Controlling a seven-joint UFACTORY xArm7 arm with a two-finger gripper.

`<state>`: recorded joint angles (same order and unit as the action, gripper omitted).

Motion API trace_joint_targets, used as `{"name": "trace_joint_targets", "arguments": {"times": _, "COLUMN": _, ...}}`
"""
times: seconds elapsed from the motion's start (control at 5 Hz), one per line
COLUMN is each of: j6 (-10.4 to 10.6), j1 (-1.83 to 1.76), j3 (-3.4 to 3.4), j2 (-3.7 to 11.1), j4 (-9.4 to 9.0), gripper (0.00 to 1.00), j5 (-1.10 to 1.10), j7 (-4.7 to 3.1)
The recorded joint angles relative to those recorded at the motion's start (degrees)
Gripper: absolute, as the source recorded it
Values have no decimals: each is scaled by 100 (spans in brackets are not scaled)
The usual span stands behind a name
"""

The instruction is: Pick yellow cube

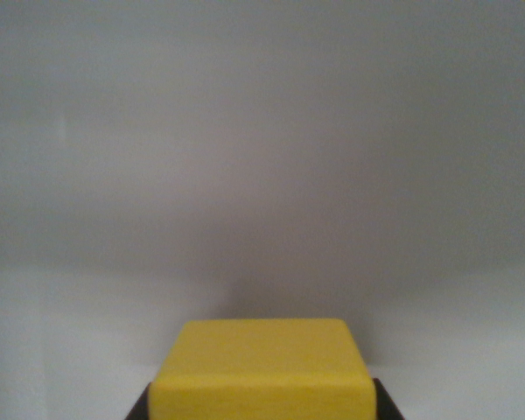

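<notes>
Where dark fingertips (140,409) flank it left and right: yellow cube (262,367), centred between gripper (262,411) jaws, near edge; clamp apparently closed on it.

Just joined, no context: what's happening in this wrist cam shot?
The xArm7 is working on a yellow cube, which sits at the bottom centre of the wrist view, very close to the camera. Dark parts of the end effector show at the cube's lower left and lower right corners, so it appears to sit between the fingers. Whether they are clamped on it cannot be told. Behind it there is only a plain, blurred grey-white background.
</notes>
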<state>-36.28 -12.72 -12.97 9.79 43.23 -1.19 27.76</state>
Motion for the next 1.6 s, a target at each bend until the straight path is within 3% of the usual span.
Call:
{"name": "trace_joint_targets", "arguments": {"times": 0.2, "j6": 0, "j1": 0, "j3": 0, "j2": 0, "j4": 0, "gripper": 100, "j5": 0, "j7": 0}}
{"name": "trace_joint_targets", "arguments": {"times": 0.8, "j6": -317, "j1": 7, "j3": 2, "j2": -102, "j4": 217, "gripper": 100, "j5": 26, "j7": -15}}
{"name": "trace_joint_targets", "arguments": {"times": 1.0, "j6": -317, "j1": 7, "j3": 2, "j2": -102, "j4": 217, "gripper": 100, "j5": 26, "j7": -15}}
{"name": "trace_joint_targets", "arguments": {"times": 1.2, "j6": -503, "j1": 11, "j3": 3, "j2": -162, "j4": 345, "gripper": 100, "j5": 41, "j7": -23}}
{"name": "trace_joint_targets", "arguments": {"times": 1.4, "j6": -503, "j1": 11, "j3": 3, "j2": -162, "j4": 345, "gripper": 100, "j5": 41, "j7": -23}}
{"name": "trace_joint_targets", "arguments": {"times": 1.6, "j6": -707, "j1": 16, "j3": 5, "j2": -228, "j4": 484, "gripper": 100, "j5": 57, "j7": -33}}
